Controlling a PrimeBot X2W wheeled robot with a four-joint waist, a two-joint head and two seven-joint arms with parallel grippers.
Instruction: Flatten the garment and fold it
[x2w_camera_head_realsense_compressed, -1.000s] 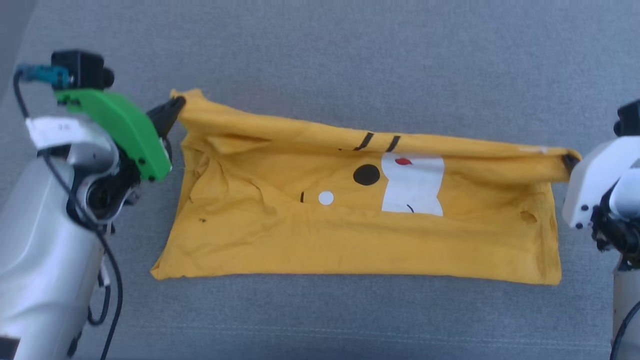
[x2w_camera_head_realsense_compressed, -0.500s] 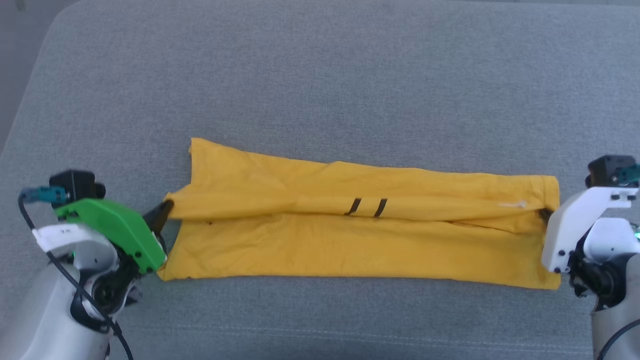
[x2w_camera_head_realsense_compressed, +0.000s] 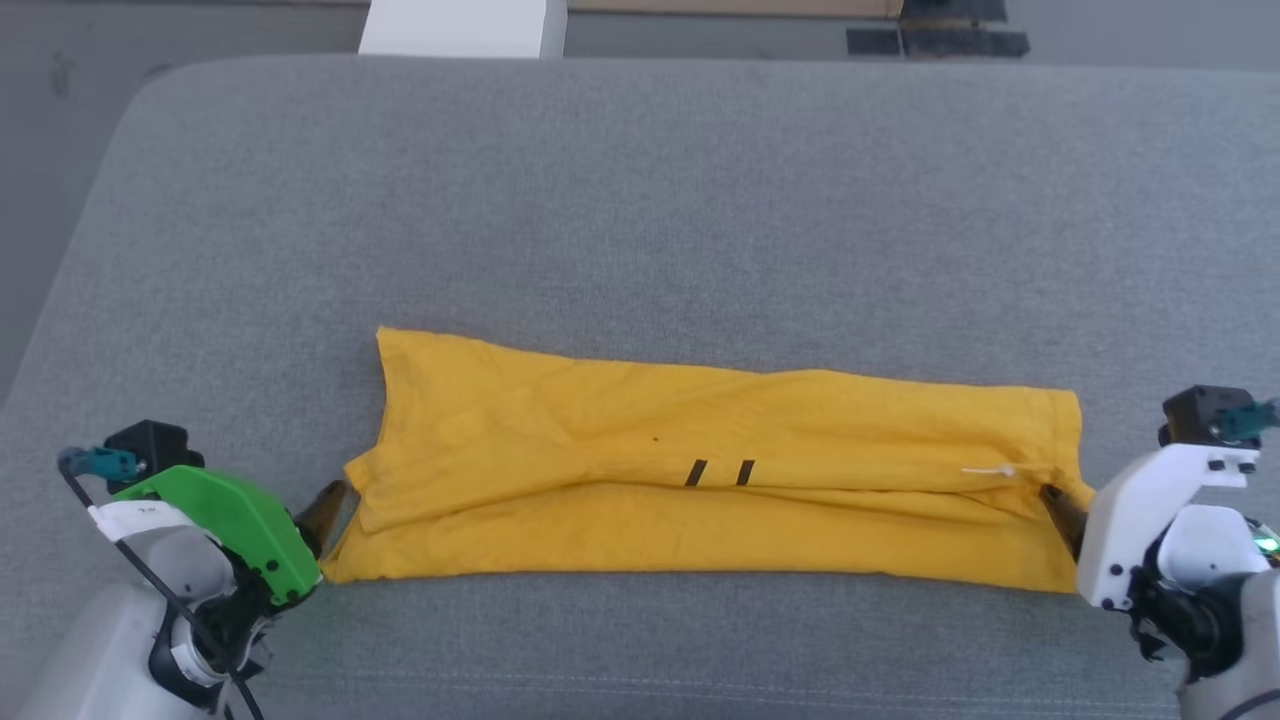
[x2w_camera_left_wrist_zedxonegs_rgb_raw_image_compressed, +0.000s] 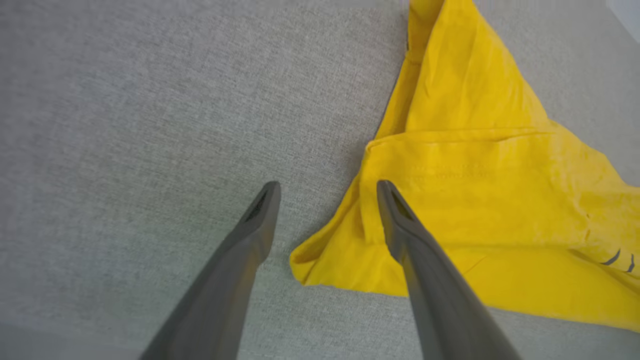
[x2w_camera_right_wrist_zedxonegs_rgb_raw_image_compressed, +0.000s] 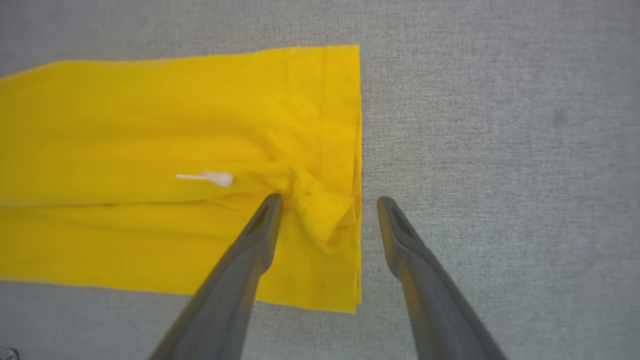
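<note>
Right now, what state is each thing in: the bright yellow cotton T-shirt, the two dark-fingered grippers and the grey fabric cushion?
bright yellow cotton T-shirt: folded lengthwise into a long band, lying wrinkled on the cushion, not gripped.
left gripper: open, at the shirt's left-end corner, holding nothing.
right gripper: open, fingers either side of a puckered bit of the shirt's right edge.
grey fabric cushion: bearing the shirt.

— Light?
— Soft, even and bright, no glare; the yellow T-shirt (x2w_camera_head_realsense_compressed: 600, 520) casts only a thin shadow along its near edge.
— Sharp?
— Head view slightly soft. Left hand (x2w_camera_left_wrist_zedxonegs_rgb_raw_image_compressed: 327, 183) and right hand (x2w_camera_right_wrist_zedxonegs_rgb_raw_image_compressed: 328, 197) blur toward their wrist views' bottom edges.
</note>
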